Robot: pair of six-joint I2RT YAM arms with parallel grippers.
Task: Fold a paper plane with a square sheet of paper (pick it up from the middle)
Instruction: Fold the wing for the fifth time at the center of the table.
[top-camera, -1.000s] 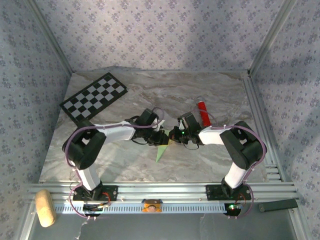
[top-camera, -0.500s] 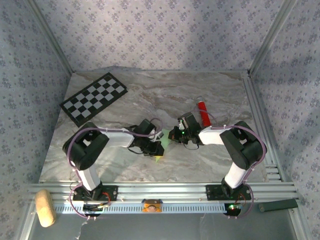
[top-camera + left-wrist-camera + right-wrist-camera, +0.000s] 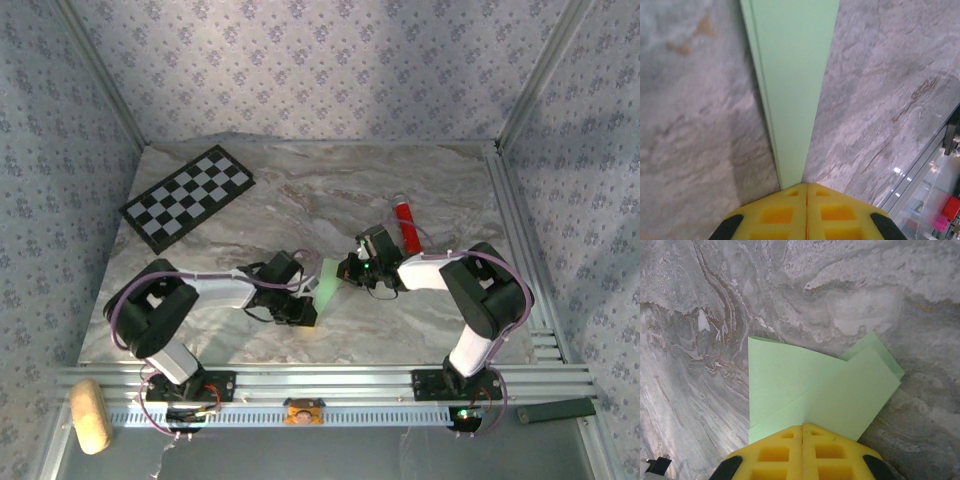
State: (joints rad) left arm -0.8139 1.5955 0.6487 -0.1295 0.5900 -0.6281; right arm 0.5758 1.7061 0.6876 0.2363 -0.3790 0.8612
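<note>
Here, slim creased green paper plane (image 3: 795, 75), marbled table (image 3: 890, 100)

Place: a robot lab test cell, not a home or shop.
Walls: patterned panels (image 3: 300, 70) close off the left, far and right sides, set in bare aluminium posts (image 3: 100, 75).
Table: a marble-look top (image 3: 300, 190), edged by slotted aluminium rails (image 3: 330, 380) on the near and right sides.
Arms: two robot arms, left (image 3: 225, 290) and right (image 3: 430, 272), are bolted to the near rail, with purple cables (image 3: 190, 272) looped along them.
Lights: a small green status light (image 3: 463, 413) glows at the right arm's base.
Checkerboard: a black-and-white calibration-style board (image 3: 188, 197) lies flat at the far left.
</note>
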